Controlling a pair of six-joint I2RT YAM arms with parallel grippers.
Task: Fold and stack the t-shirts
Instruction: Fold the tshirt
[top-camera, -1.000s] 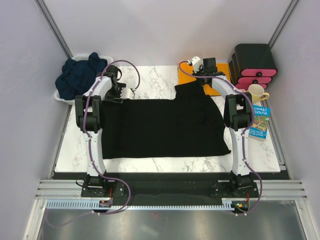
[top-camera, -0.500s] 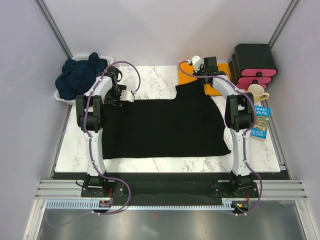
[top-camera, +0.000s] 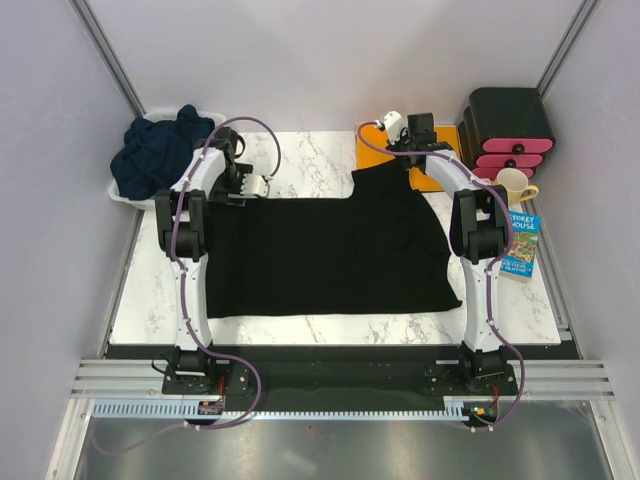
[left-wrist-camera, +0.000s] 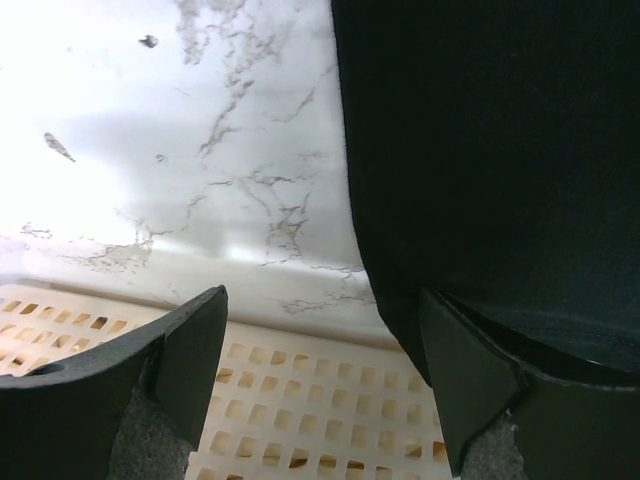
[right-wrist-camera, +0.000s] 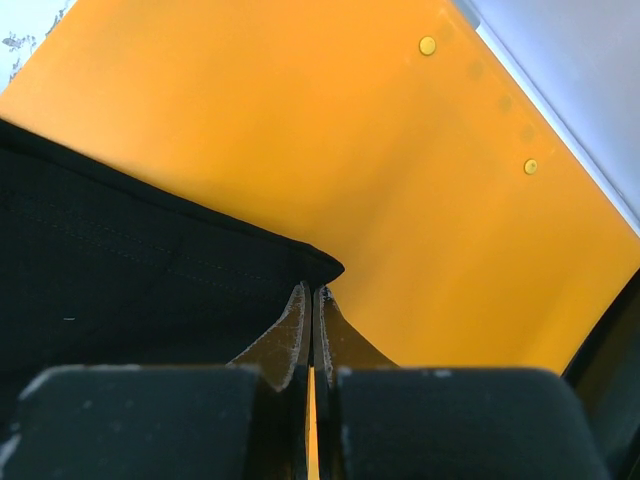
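**A:** Seen from above, how far along is the task?

**B:** Early, I judge. The black shirt (top-camera: 330, 255) lies spread flat on the table (top-camera: 300, 155), folded in half lengthwise. The navy shirts (top-camera: 160, 150) sit heaped in the bin (top-camera: 120, 195), well apart from both sets of fingers. There is no stack yet.

**A:** And the grippers?

**B:** The left gripper (top-camera: 265, 186) hangs just beside the shirt's far edge. The right gripper (top-camera: 398, 152) is at the sleeve, above the orange sheet (top-camera: 368, 148). From here I cannot tell how far either one is open.

**A:** The left wrist view?

**B:** The fingers (left-wrist-camera: 190, 360) stand wide apart and hold nothing. Between them there is a pale perforated grid. The shirt's edge runs down toward the right finger, and cloth fills everything on that side. It looks smooth and matte.

**A:** The right wrist view?

**B:** The jaws are pressed together. A hemmed corner of the shirt ends just at the tips, so I believe they pinch it, though the contact is hidden. Beyond the tips there is only the orange sheet.

**A:** What is left to do?

**B:** The rest of the folding, then the navy shirts, then the stacking.
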